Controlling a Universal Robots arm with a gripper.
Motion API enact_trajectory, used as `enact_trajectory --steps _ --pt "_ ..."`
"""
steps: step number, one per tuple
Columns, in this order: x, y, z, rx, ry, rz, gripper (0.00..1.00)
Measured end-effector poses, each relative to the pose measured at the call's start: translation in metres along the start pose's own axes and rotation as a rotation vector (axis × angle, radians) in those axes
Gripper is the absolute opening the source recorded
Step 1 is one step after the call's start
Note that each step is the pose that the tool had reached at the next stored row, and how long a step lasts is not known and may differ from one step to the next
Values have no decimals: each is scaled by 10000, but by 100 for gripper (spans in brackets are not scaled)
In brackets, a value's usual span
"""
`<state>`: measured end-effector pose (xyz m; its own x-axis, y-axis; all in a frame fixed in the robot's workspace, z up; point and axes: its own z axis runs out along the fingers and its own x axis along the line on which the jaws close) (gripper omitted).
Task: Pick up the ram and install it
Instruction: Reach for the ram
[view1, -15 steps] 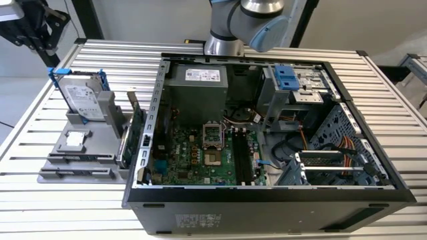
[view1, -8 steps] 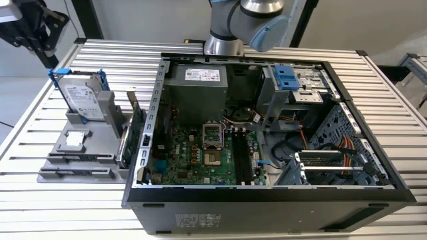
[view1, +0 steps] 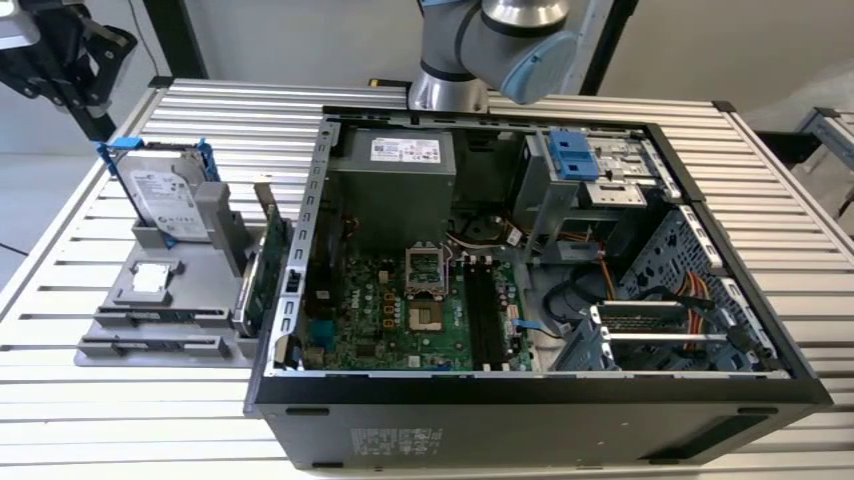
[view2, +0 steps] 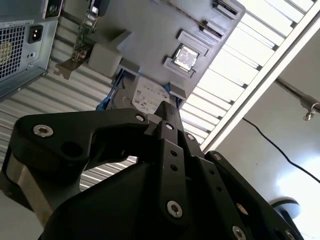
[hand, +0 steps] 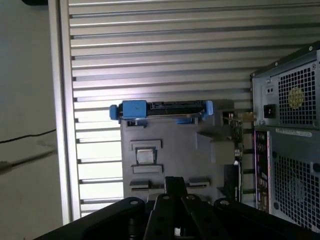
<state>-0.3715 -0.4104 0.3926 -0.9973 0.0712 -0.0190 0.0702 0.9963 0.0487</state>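
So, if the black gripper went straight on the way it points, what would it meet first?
The gripper would probably meet the grey parts holder, near the silver hard drive in its blue frame; depth is unclear.

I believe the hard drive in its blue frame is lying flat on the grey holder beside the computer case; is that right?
Not quite: the hard drive stands upright on the grey holder beside the computer case, as the exterior view shows.
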Motion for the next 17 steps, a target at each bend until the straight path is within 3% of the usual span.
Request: enact_trajectory --steps 17 --pt "-10 -142 -7 0 1 0 0"
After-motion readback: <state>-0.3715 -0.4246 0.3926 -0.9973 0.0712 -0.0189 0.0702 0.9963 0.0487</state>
